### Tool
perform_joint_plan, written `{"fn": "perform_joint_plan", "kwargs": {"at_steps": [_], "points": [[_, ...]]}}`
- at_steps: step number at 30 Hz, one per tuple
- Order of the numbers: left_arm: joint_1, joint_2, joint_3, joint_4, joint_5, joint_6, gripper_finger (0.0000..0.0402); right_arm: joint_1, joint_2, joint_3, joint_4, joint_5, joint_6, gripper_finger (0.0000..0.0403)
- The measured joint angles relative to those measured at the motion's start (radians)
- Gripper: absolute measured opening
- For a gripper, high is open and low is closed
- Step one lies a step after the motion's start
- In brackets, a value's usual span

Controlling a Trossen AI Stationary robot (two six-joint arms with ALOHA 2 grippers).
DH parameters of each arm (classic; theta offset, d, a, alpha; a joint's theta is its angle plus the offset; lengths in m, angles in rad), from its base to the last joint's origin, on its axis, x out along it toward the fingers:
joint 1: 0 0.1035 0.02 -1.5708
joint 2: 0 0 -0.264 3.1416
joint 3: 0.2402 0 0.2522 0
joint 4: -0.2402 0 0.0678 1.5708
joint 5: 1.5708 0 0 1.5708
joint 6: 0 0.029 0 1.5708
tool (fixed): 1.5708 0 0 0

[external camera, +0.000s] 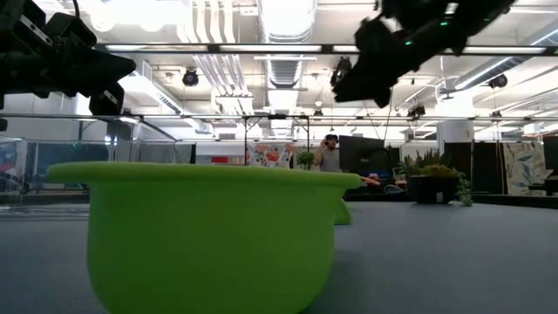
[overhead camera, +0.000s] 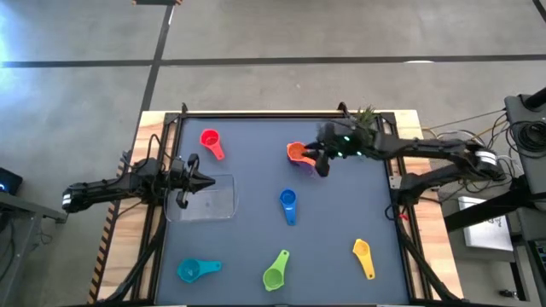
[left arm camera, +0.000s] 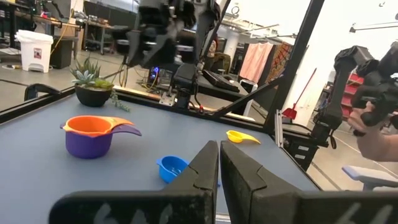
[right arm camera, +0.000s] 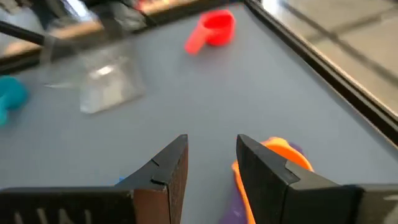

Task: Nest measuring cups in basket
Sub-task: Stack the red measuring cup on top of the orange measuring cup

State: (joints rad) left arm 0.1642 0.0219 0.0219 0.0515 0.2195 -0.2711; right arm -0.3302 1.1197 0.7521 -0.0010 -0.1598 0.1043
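Observation:
An orange cup (overhead camera: 297,151) sits nested in a purple cup (left arm camera: 87,144) at the table's far middle. Single cups lie loose on the table: red (overhead camera: 211,142), blue (overhead camera: 288,205), teal (overhead camera: 196,270), lime green (overhead camera: 275,270) and yellow (overhead camera: 363,256). The clear basket (overhead camera: 213,203) stands left of centre with nothing in it. My right gripper (right arm camera: 211,163) is open and raised in the air just beside and above the orange and purple pair, touching nothing. My left gripper (left arm camera: 219,171) is shut and empty, raised over the basket's left edge.
A small potted plant (overhead camera: 363,119) stands at the far edge, right behind my right gripper. A black frame rail (overhead camera: 256,114) runs around the table. The lime green cup (external camera: 209,235) fills the low view. A person (external camera: 330,153) stands in the room beyond.

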Motion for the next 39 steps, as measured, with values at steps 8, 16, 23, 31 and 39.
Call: {"fn": "perform_joint_plan", "kwargs": {"at_steps": [8,16,23,31,39], "points": [[0.000,0.000,0.000,0.000,0.000,-0.001,0.0000,0.079,-0.192,-0.127,0.089,-0.002,-0.064,0.0123],[0.000,0.000,0.000,0.115,0.000,0.016,0.0000,0.108,-0.281,-0.183,0.100,-0.001,-0.082,0.0123],[0.000,-0.002,0.000,0.231,0.000,0.019,0.0000,0.108,-0.314,-0.277,0.177,0.002,-0.079,0.0123],[0.000,0.010,0.000,0.256,-0.276,0.051,0.0000,0.108,-0.331,-0.329,0.233,0.001,-0.080,0.0123],[0.000,0.148,0.169,-0.089,-0.710,-0.065,0.0003,0.108,-0.334,-0.317,0.335,0.002,-0.179,0.0123]]}}
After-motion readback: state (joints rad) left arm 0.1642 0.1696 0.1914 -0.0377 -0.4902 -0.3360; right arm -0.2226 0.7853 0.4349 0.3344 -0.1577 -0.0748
